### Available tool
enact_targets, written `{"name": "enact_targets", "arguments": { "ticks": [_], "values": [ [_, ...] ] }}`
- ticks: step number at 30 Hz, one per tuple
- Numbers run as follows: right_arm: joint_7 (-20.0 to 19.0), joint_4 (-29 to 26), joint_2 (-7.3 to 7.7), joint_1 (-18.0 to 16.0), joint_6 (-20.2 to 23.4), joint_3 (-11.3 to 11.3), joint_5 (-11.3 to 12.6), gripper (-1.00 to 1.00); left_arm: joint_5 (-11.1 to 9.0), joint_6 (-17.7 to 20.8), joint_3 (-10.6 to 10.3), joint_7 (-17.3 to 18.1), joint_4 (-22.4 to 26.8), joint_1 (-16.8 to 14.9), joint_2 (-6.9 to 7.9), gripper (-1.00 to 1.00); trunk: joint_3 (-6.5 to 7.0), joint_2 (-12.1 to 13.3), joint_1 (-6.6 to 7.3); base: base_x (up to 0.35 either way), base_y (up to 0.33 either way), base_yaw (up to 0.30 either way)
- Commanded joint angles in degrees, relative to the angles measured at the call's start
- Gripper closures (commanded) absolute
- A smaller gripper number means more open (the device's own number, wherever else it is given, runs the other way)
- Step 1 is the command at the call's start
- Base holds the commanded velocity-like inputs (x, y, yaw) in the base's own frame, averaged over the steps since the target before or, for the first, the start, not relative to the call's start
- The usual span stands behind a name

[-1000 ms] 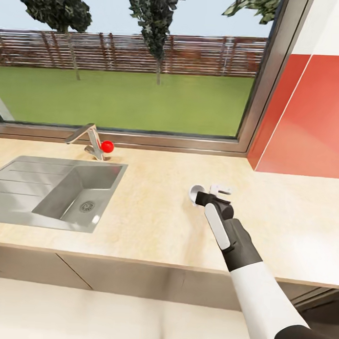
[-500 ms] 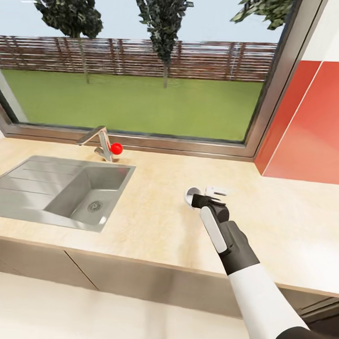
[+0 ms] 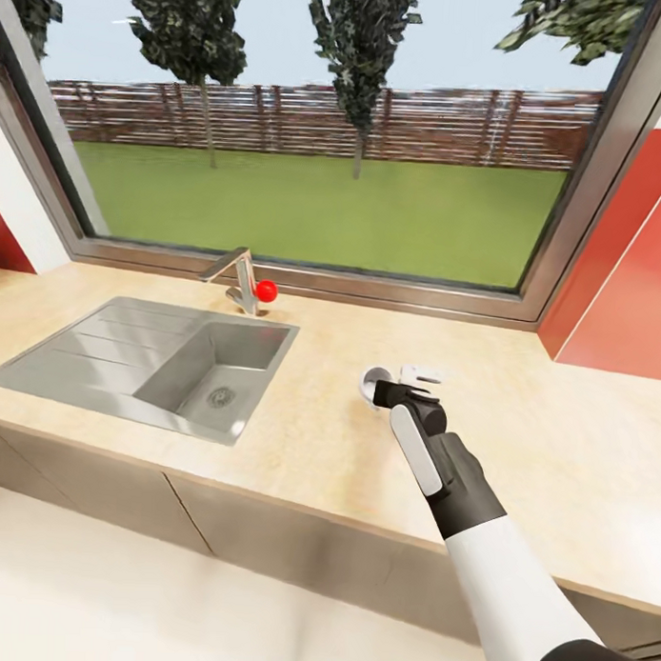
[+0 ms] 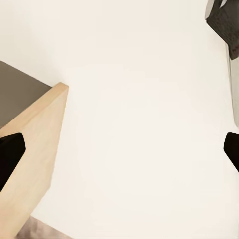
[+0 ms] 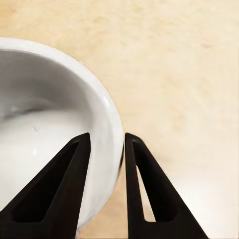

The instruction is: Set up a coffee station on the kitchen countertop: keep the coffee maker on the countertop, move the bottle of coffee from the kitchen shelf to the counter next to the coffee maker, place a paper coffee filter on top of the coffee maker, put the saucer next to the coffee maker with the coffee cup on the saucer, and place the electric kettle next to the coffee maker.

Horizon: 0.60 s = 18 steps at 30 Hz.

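Right gripper point(image 5: 105, 149) pinches wall of white ceramic coffee cup point(image 3: 374, 381), one finger inside, carried low over beige stone countertop point(image 3: 318, 416). Left gripper point(image 4: 119, 152) spread wide. Judging: cup in transit; saucer placement pending; other items unseen.

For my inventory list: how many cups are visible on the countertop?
1. The white ceramic coffee cup is right of the steel sink, its rim clamped in the right pincer. Others may lie outside view.
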<state>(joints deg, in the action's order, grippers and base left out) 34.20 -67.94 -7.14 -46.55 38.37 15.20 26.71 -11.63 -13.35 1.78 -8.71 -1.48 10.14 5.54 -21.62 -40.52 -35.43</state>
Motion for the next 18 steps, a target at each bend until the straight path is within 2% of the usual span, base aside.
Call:
{"name": "enact_targets", "arguments": {
  "ticks": [1, 18],
  "values": [
    [0.51, -0.07, 0.02, -0.04, 0.03, 0.09, 0.62, 1.00, -0.15, -0.31, 0.15, 0.01, -0.10, -0.03, 0.00, -1.00, 0.00, -0.05, -0.02, 0.000, 0.000, 0.225],
    [0.47, -0.16, 0.06, 0.05, -0.03, 0.09, 0.70, 1.00, -0.15, -0.32, 0.15, 0.01, -0.10, -0.03, -0.35, -1.00, 1.00, -0.05, -0.02, 0.000, 0.000, 0.224]
  ]
}}
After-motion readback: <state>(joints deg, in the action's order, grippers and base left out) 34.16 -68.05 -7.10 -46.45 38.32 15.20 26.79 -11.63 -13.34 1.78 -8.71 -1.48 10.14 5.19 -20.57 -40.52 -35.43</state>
